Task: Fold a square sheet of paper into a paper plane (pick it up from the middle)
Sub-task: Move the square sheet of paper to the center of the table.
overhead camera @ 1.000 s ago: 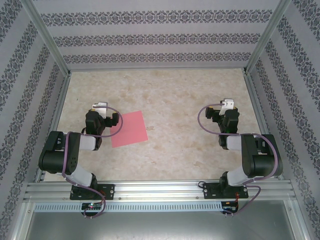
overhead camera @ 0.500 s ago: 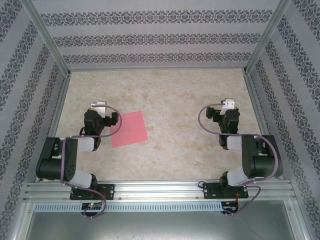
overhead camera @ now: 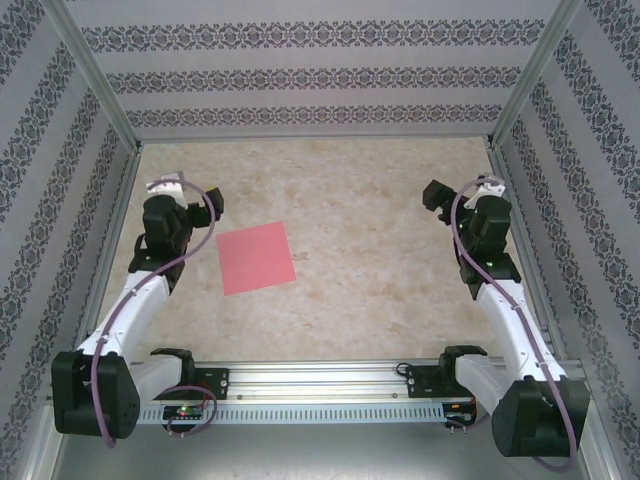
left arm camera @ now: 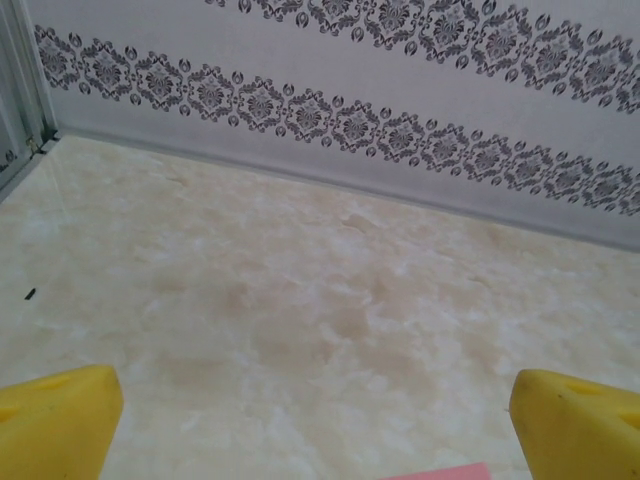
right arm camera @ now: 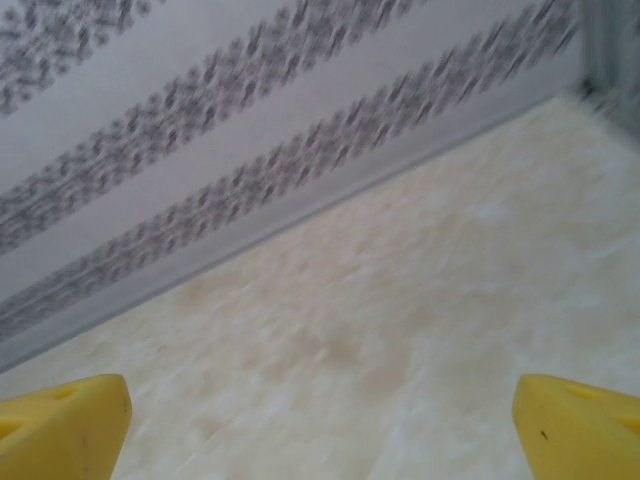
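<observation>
Left hand (overhead camera: 166,196): over the left part of the tabletop (overhead camera: 380,290), yellow pads (left arm camera: 55,420) spread wide, nothing between them; it faces the back wall (overhead camera: 320,75).

Sheet of paper (overhead camera: 256,258): flat on the tabletop, just right of the left hand and nearer the arm bases; no crease visible; its pink corner shows at the bottom edge of the left wrist view.

Right hand (overhead camera: 466,196): near the right wall, also spread and empty; well apart from the sheet.

We judge that folding has not begun; the step in hand is the pick-up from the middle.

For a clean pick we would centre the left hand above the sheet; come straight down with a pad on either side of the middle; press lightly; close slowly so the thin paper buckles up into a ridge.

Risk: the sheet slides on the smooth top; the right hand could steady an edge.
</observation>
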